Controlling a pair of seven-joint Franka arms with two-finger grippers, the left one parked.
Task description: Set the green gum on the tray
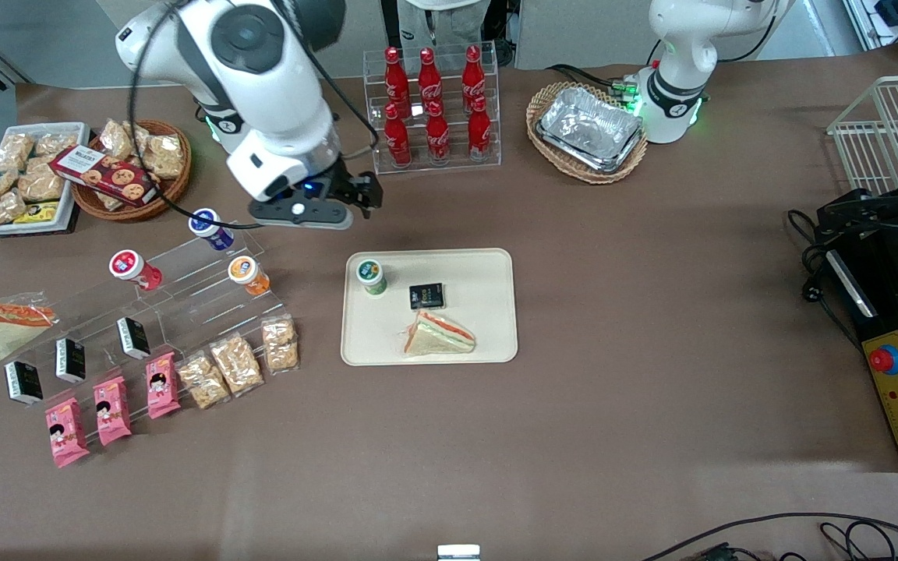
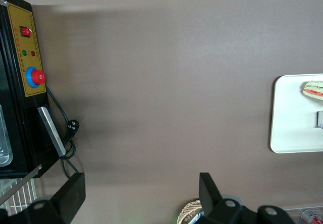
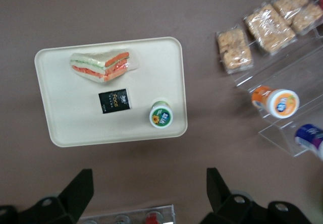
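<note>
Overall, the counter (image 1: 613,436) is covered with a brown cloth and carries many snacks. A cream tray (image 1: 488,269) lies near its middle. On the tray stands the green gum (image 1: 371,276), upright, in the corner nearest the clear stepped rack (image 1: 184,308). Beside the gum lies a small black packet (image 1: 426,296), and nearer to the front camera a wrapped sandwich (image 1: 440,336) lies on the tray too.

On the rack stand an orange bottle (image 1: 248,274), a red-lidded bottle (image 1: 133,269) and a blue-lidded bottle (image 1: 210,228). In front of the rack lie bags of crackers (image 1: 237,363) and pink packets (image 1: 112,411). Farther from the camera a clear stand holds red cola bottles (image 1: 435,105), and a wicker basket (image 1: 585,132) holds foil trays. Toward the parked arm's end a black control box (image 1: 897,389) with a red button sits on the counter.

The hand (image 3: 150,186) hangs above the counter, between the cola stand and the tray, higher than the gum and apart from it. Its two fingers (image 3: 81,188) are spread wide and nothing is between them. It touches nothing.
</note>
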